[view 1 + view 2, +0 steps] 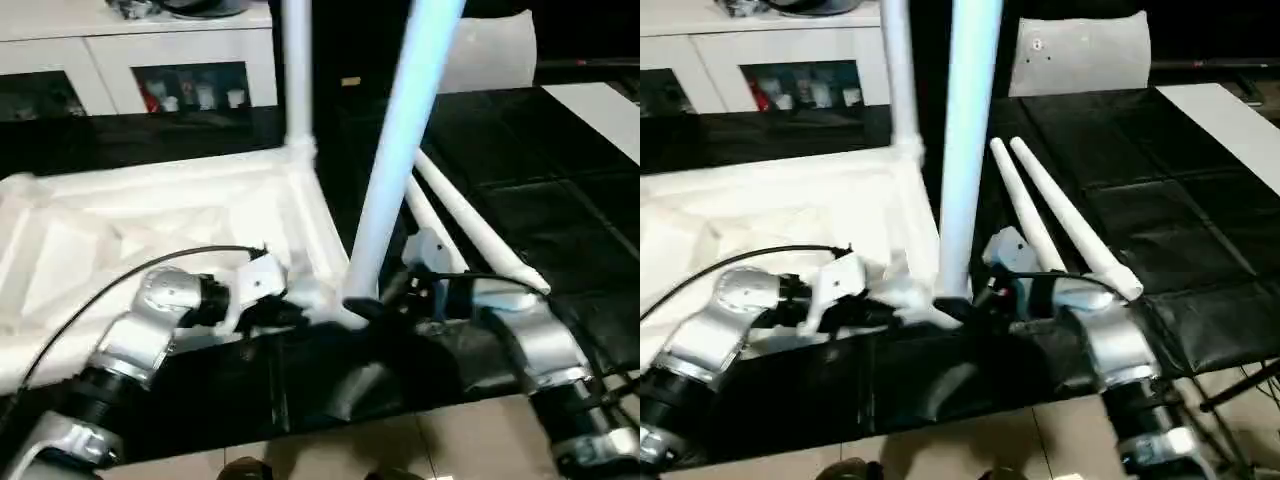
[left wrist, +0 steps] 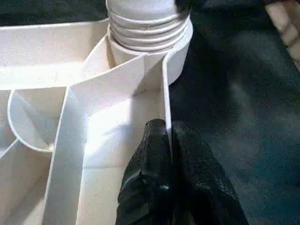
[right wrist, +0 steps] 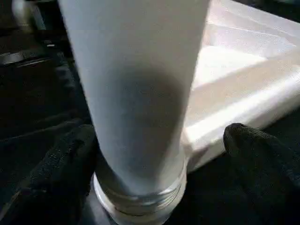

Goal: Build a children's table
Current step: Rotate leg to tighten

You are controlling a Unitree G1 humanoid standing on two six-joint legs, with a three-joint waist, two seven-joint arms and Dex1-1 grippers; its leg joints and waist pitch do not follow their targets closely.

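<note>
The children's table top [image 1: 120, 230] lies upside down on a black mat, ribbed underside up. One white leg [image 1: 297, 70] stands upright in the far corner socket. A second leg [image 1: 400, 150] leans slightly in the near corner socket, its threaded end [image 2: 147, 23] still showing above the socket. My right gripper [image 3: 159, 140] is open around this leg's base, with one finger [image 3: 61, 164] against it and the other finger [image 3: 258, 150] apart from it. My left gripper [image 2: 169, 140] is shut on the top's rim wall beside that socket. Two loose legs [image 1: 470, 220] lie on the mat to the right.
A white cabinet with glass doors [image 1: 150, 60] runs along the back. A flat white board [image 1: 600, 110] lies at the far right, and a white panel [image 1: 1080, 55] stands behind the legs. The mat's near edge meets tiled floor [image 1: 450, 440]. A black cable [image 1: 100, 290] arcs over my left forearm.
</note>
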